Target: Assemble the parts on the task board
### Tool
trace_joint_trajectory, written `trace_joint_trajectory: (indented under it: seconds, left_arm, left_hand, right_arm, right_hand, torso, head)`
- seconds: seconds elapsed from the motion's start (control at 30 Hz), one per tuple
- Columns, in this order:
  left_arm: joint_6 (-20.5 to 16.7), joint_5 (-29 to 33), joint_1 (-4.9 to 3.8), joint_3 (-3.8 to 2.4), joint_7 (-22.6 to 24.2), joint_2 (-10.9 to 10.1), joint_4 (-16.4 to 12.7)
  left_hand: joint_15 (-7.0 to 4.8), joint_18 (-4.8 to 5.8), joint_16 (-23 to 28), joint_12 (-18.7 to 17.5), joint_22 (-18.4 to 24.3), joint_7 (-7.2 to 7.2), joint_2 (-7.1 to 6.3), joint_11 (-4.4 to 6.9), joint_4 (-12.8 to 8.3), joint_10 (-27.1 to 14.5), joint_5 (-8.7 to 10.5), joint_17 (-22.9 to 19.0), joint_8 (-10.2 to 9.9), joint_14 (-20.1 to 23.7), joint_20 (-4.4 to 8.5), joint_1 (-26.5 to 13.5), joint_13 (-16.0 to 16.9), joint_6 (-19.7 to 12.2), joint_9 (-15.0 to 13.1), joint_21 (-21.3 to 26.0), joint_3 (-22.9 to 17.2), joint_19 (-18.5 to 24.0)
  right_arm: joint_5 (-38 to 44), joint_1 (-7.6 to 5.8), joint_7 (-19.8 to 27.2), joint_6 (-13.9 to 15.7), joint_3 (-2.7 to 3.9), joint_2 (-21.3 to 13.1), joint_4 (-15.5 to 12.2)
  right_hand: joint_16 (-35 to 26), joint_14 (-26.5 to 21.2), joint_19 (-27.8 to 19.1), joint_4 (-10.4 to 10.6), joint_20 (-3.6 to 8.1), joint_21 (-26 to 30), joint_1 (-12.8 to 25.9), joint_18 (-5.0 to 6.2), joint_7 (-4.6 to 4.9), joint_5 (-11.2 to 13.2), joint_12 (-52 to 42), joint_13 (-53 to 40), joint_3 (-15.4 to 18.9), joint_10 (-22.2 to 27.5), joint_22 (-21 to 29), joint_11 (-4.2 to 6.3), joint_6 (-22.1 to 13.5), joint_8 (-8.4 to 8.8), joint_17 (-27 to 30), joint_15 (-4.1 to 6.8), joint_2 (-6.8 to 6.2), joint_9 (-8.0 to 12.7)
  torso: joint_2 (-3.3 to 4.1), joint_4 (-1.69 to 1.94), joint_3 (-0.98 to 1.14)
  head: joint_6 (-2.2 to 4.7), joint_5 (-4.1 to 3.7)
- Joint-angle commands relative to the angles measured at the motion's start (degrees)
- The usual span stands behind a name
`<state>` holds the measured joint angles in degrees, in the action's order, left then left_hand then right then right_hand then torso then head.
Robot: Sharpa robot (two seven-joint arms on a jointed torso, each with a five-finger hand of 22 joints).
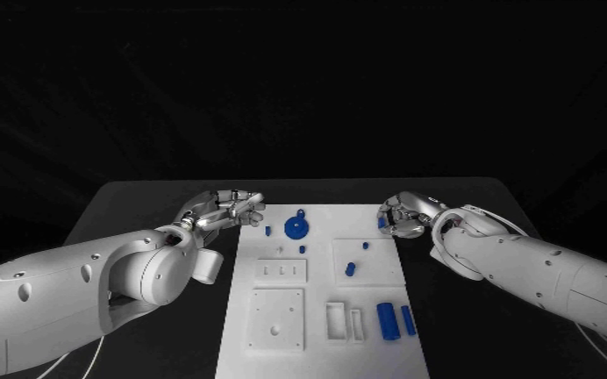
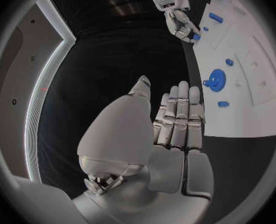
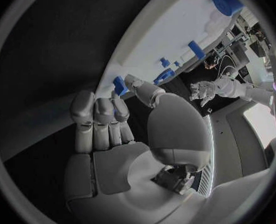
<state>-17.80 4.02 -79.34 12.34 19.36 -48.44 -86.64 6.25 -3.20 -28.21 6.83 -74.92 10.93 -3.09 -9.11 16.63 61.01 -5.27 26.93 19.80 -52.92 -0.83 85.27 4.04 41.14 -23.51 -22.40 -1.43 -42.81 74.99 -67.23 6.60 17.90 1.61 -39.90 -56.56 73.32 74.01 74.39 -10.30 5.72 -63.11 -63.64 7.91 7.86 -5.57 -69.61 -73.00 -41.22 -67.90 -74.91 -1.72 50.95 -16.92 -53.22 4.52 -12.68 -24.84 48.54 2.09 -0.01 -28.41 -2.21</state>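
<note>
Right hand (image 1: 407, 215) rested at the right edge of the white board (image 1: 317, 344), its fingers curled around a small blue part (image 1: 381, 221) at that edge. Left hand (image 1: 228, 210) hung over the black counter (image 1: 152, 203) just beside the board's left edge, fingers straight, close together and holding nothing. Nearest on the board stood two blue cylinders (image 1: 396, 320) side by side. Farther off lay a small blue peg (image 1: 351, 268), then a round blue wheel (image 1: 296, 225) between the hands.
</note>
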Motion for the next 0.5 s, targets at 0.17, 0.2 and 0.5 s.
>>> trace_joint_trajectory:
  seconds: [0.17,0.2,0.5]
  left_arm:
    - [0.95,0.18,-0.02,-0.04,0.53,0.01,-0.14]
    - [0.95,0.18,-0.02,-0.04,0.53,0.00,-0.14]
    - [0.93,0.18,-0.02,-0.04,0.51,-0.05,-0.17]
  left_hand:
    - [0.20,-0.59,0.26,-0.21,-0.90,0.72,-0.06,0.13,0.05,0.31,0.28,0.10,0.34,-0.18,0.13,0.47,0.02,0.27,0.08,0.28,0.33,-0.11]
    - [0.20,-0.59,0.26,-0.21,-0.90,0.72,-0.06,0.13,0.05,0.31,0.28,0.10,0.34,-0.18,0.13,0.47,0.02,0.27,0.08,0.28,0.33,-0.11]
    - [0.20,-0.59,0.27,-0.22,-0.90,0.73,-0.06,0.13,0.05,0.31,0.28,0.10,0.35,-0.18,0.13,0.45,0.02,0.27,0.10,0.28,0.35,-0.11]
  right_arm:
    - [0.07,0.07,0.02,-0.42,-0.01,0.07,0.05]
    - [0.07,0.08,0.02,-0.45,-0.01,0.09,0.05]
    - [0.15,0.16,-0.03,-0.17,-0.01,0.27,0.19]
  right_hand:
    - [-0.33,0.08,-0.38,-0.39,0.04,-0.16,0.03,7.09,-0.32,1.31,-0.30,-0.03,-0.55,-0.32,-0.91,0.62,1.70,-0.80,-0.17,0.65,0.84,-0.29]
    - [-0.34,0.09,-0.38,-0.40,0.04,-0.16,0.04,7.09,-0.34,1.37,-0.27,0.00,-0.57,-0.29,-0.91,0.64,1.75,-0.82,-0.18,0.68,0.88,-0.30]
    - [-0.42,0.12,-0.38,-0.52,0.05,-0.19,0.13,7.09,-0.57,1.82,-0.27,0.00,-0.77,-0.36,-0.90,0.86,2.34,-1.07,-0.27,0.89,1.26,-0.40]
  torso:
    - [0.00,-0.02,0.03]
    - [-0.01,-0.03,0.03]
    - [-0.01,-0.04,0.03]
  head:
    - [-0.09,-0.02]
    - [-0.09,-0.02]
    - [-0.20,-0.01]
